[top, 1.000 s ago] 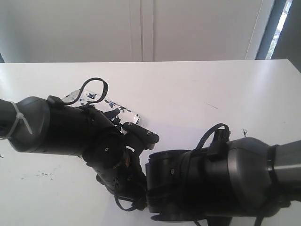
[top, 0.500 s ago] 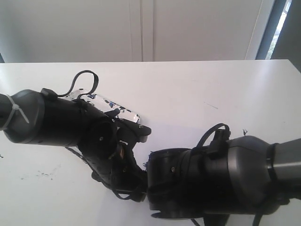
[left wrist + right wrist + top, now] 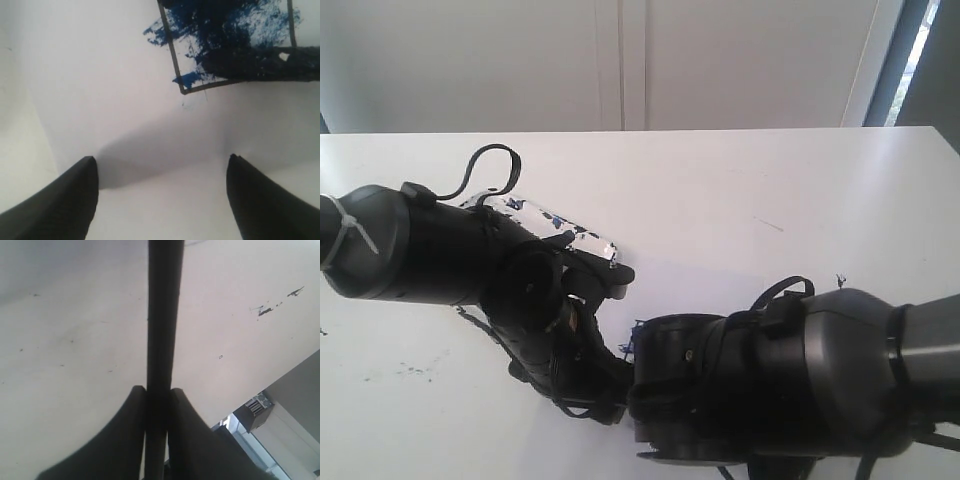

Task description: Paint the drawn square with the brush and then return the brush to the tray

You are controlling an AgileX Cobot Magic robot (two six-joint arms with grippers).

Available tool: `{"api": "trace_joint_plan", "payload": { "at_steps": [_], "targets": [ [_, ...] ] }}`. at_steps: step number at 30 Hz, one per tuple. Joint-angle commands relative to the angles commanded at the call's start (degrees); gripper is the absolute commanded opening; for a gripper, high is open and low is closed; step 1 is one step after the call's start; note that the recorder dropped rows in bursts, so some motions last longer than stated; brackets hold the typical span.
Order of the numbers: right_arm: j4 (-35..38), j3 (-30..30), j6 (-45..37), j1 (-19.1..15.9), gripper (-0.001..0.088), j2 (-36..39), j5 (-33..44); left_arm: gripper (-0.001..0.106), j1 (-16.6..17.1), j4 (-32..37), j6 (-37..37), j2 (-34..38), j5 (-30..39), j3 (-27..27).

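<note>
The drawn square point(image 3: 235, 25) shows in the left wrist view as a black outline on white paper, largely smeared with dark blue paint that spills past one side. The brush point(image 3: 260, 65) lies dark across the square's near edge. My left gripper point(image 3: 161, 165) hovers open over bare paper short of the square, with nothing between its fingers. My right gripper point(image 3: 157, 390) is shut on the black brush handle point(image 3: 162, 315). In the exterior view the tray point(image 3: 582, 238), white with blue splatters, peeks out behind the left arm. A bit of blue paint point(image 3: 628, 342) shows between the arms.
Both black arms crowd the near middle of the white table point(image 3: 770, 180), hiding the grippers and most of the paper point(image 3: 720, 285) in the exterior view. Small dark specks point(image 3: 415, 372) mark the table at the left. A paper edge point(image 3: 42, 130) runs beside the left fingers.
The left arm has drawn back a little to the left, uncovering some blue paint between the arms. The right arm has shifted only slightly and still holds the brush.
</note>
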Motion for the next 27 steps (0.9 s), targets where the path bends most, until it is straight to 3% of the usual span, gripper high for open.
{"api": "trace_joint_plan", "payload": {
  "at_steps": [4,10,17,27],
  "targets": [
    [-0.1,0.0,0.0,2.02,0.0,-1.06,-1.0,0.075,0.0,-0.59,0.0,0.0,-0.11,0.0],
    [-2.98,0.0,0.0,2.02,0.0,-0.06,-0.79,0.075,0.0,-1.21,0.1,0.0,0.23,0.0],
    [-4.23,0.0,0.22,-1.76,0.0,0.71,-0.89,0.075,0.0,-1.21,0.1,0.0,1.12,0.0],
    [1.01,0.0,-0.53,-1.92,0.0,0.71,-3.5,0.075,0.0,-1.21,0.1,0.0,1.0,0.0]
  ]
}}
